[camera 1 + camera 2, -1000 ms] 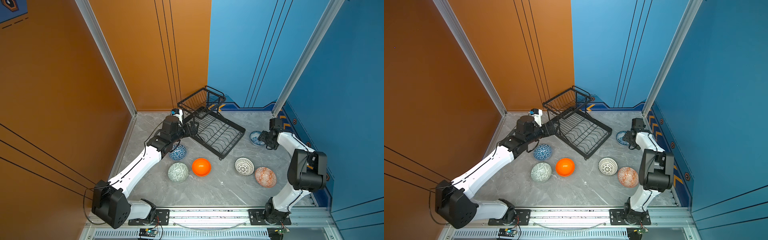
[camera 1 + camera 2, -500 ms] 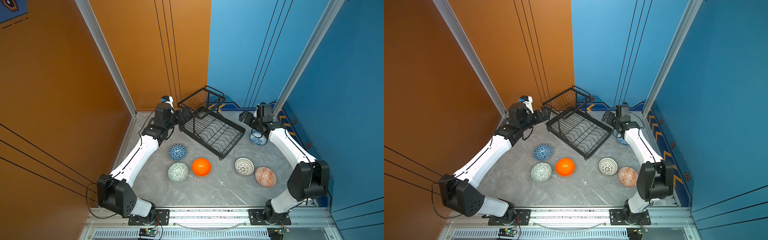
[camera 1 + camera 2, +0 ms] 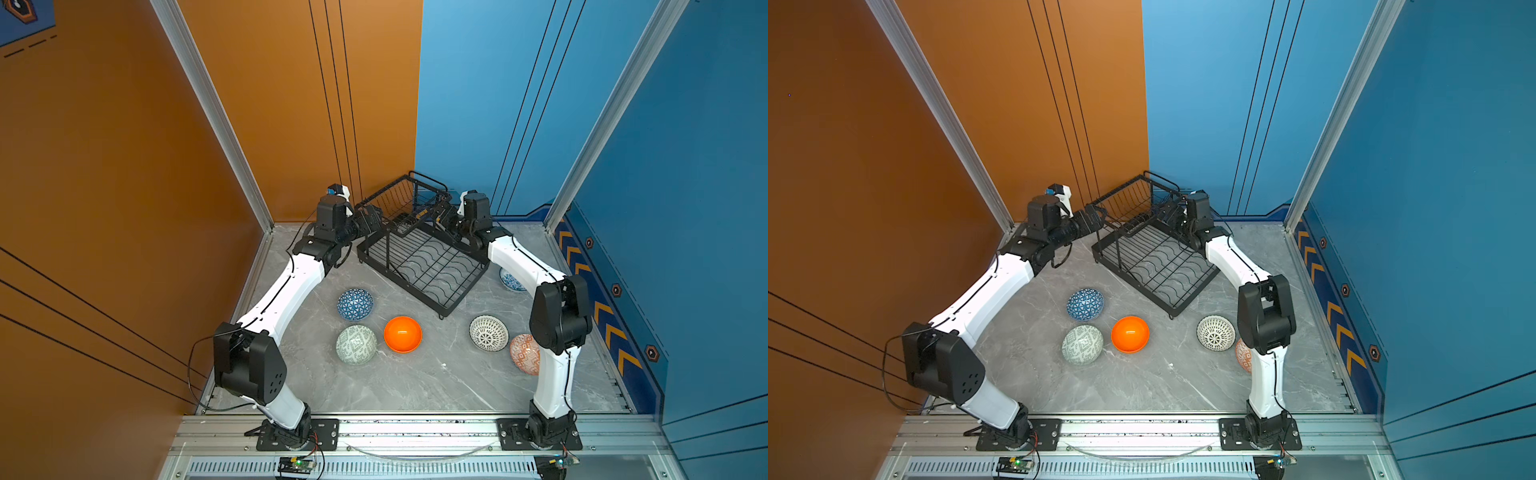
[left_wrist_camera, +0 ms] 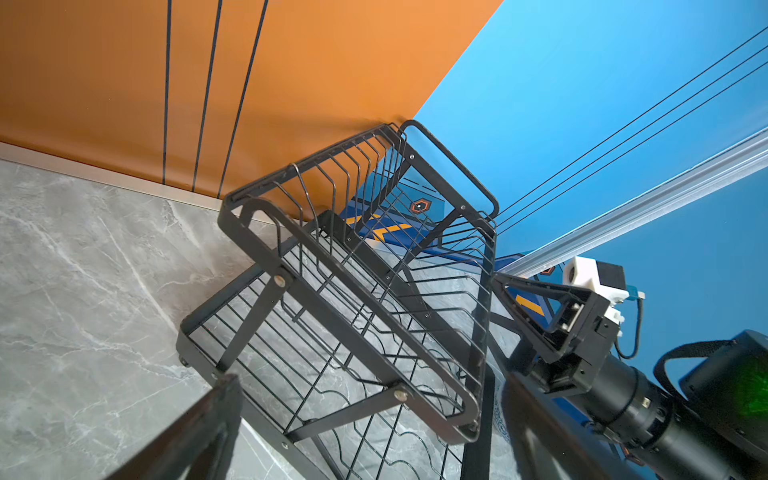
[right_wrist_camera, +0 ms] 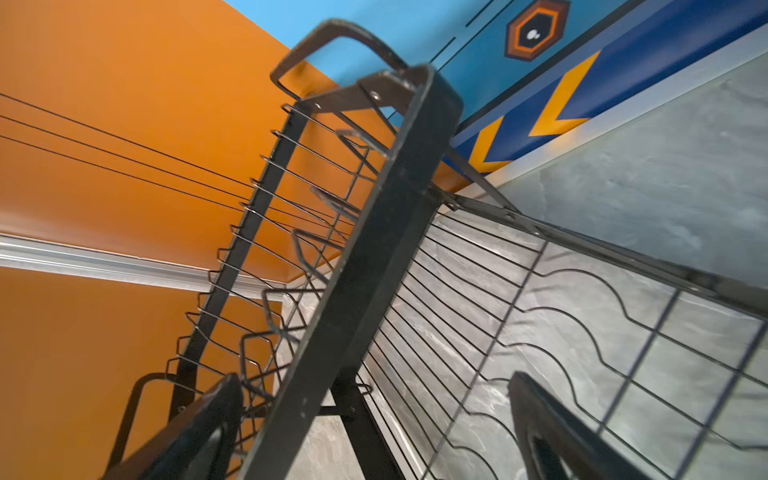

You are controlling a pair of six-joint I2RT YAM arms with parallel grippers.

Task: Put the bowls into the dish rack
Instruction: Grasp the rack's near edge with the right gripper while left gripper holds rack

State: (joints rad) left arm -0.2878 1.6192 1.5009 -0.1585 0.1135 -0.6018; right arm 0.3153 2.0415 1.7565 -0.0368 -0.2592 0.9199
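The black wire dish rack [image 3: 419, 253] stands at the back of the floor, with nothing in it. My left gripper [image 3: 371, 220] is open at the left end of its raised basket. My right gripper [image 3: 441, 212] is open at the basket's right end. In the right wrist view the basket's rim bar [image 5: 353, 291] passes between the spread fingers [image 5: 199, 424]. Six bowls lie on the floor: blue triangle-patterned [image 3: 354, 304], pale green [image 3: 356, 344], orange [image 3: 402, 334], white lattice [image 3: 488, 333], red-orange [image 3: 524, 353] and white-blue floral. The white-blue floral bowl [image 3: 511, 279] is partly hidden by my right arm.
The orange wall [image 3: 291, 124] and blue wall [image 3: 478, 104] meet in a corner right behind the rack. A metal rail [image 3: 415, 428] with both arm bases runs along the front edge. My right arm's gripper shows past the rack in the left wrist view [image 4: 552, 320].
My left gripper has moved from beside the blue bowl up to the rack's left end. My right gripper has left the floral bowl and swung over to the raised basket.
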